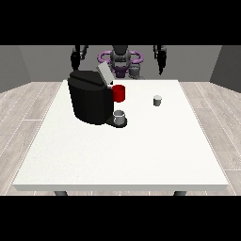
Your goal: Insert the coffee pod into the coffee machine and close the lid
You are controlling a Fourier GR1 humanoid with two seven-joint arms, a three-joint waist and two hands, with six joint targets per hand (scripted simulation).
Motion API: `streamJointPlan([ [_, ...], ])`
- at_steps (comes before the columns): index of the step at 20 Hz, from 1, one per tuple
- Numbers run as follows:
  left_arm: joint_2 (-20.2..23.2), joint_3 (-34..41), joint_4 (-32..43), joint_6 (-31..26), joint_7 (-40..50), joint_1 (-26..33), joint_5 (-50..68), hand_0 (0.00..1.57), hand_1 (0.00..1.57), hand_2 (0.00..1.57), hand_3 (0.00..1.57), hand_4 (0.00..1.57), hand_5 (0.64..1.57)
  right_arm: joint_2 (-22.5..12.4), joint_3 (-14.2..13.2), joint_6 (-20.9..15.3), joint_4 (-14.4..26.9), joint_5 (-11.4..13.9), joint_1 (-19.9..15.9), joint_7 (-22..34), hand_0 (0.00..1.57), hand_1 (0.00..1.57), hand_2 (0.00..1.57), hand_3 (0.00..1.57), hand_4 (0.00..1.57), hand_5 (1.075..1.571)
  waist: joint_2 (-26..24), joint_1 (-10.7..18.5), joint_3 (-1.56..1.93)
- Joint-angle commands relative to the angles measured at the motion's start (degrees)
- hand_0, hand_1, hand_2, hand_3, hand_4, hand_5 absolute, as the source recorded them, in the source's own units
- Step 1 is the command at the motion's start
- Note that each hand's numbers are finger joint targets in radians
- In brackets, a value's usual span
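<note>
A white table (pixel 141 160) stands on a grey plank floor (pixel 28 103) between grey walls (pixel 42 59). Both hands (pixel 75 59) (pixel 161 59) hang raised; finger positions cannot be told.

matt white table (pixel 141 160), glossy black coffee machine (pixel 89 101)

Both arms are raised behind the far edge, apart from each other; the hand at the view's left (pixel 75 58) hangs dark and small; the hand at the view's right (pixel 161 61) points downward.
</note>
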Motion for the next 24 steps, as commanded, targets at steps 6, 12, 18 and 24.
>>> streamJointPlan([
  [6, 5.2, 5.2, 1.4, -8.2, -11.3, 1.7, 3.5, 0.0, 0.0, 0.0, 0.0, 0.21, 1.571, -0.8, 0.4, 2.4, 0.7, 0.2, 6.6, -1.7, 0.0, 0.0, 0.0, 0.0, 0.13, 1.571, -1.8, 0.1, -0.8],
  [12, 11.6, 7.9, 9.0, -7.2, -10.1, -6.2, -2.8, 0.0, 0.0, 0.0, 0.0, 0.0, 1.571, 4.8, -1.7, -6.1, -1.5, 0.0, 0.5, -7.6, 0.0, 0.0, 0.0, 0.0, 0.14, 1.571, 3.6, -4.0, -0.8],
  [18, 14.8, 11.7, 17.7, -10.0, -5.2, -15.2, -0.8, 0.0, 0.0, 0.0, 0.0, 0.0, 1.571, 5.5, 2.2, -9.1, -1.7, 0.5, -0.4, -8.6, 0.0, 0.0, 0.0, 0.0, 0.18, 1.571, 7.1, -6.2, -0.8],
  [24, 17.1, 14.0, 30.2, -10.7, -10.5, -18.0, -3.1, 0.0, 0.0, 0.0, 0.0, 0.0, 1.571, 4.1, -0.5, -5.5, -4.9, -1.8, -2.2, -6.1, 0.0, 0.0, 0.0, 0.0, 0.19, 1.571, 9.9, -8.3, -0.82],
])
